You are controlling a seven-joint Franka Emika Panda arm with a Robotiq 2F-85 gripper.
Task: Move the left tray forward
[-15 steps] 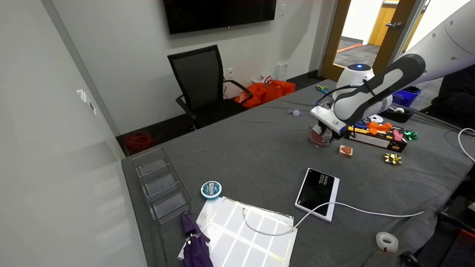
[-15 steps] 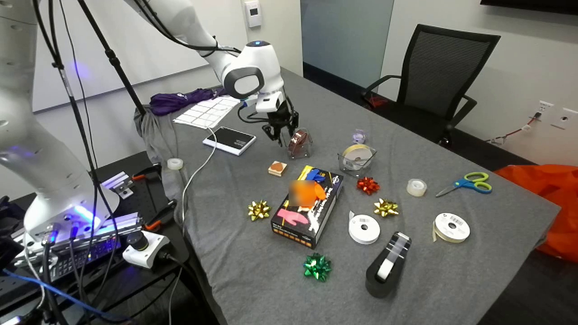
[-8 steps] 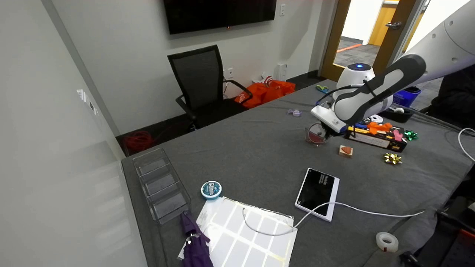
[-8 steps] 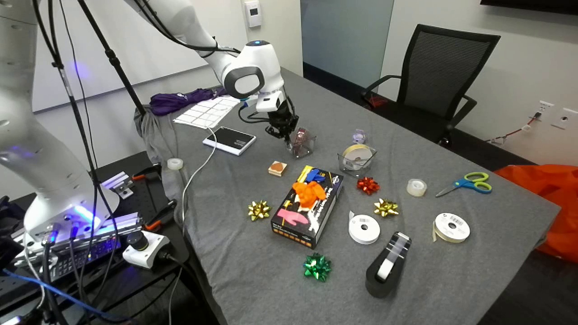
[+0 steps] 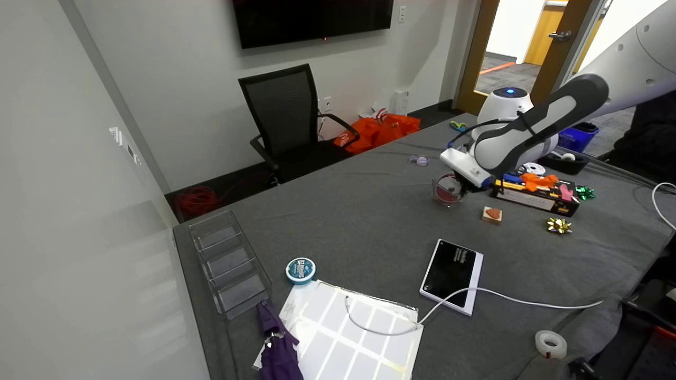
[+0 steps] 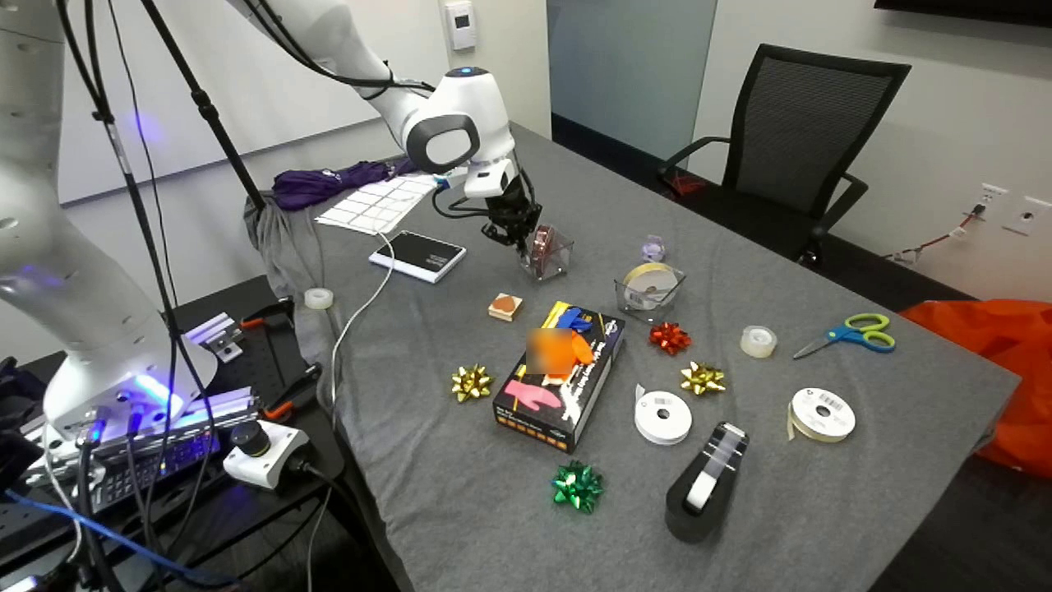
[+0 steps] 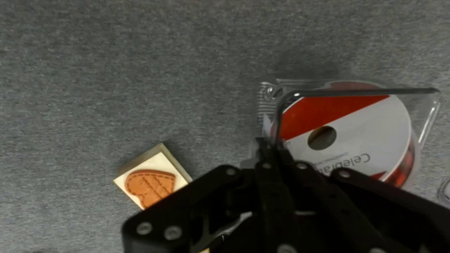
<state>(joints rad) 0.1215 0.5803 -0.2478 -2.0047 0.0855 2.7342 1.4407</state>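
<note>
The gripper (image 7: pixel 271 149), jaws narrow, pinches one wall of the left tray (image 7: pixel 365 92), near the stamp (image 7: pixel 151 186). Best to slide it forward slowly and level: such an off-centre hold (the spool (image 7: pixel 365 126) inside likely adds weight) could twist. Seat it flat before letting go.

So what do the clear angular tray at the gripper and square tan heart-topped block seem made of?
Clear angular tray: probably glossy plastic; transparent walls, edge glints.
Square tan block: likely matte wood; cream top, tan side.
Orange heart: perhaps rubber, no shine.
</note>
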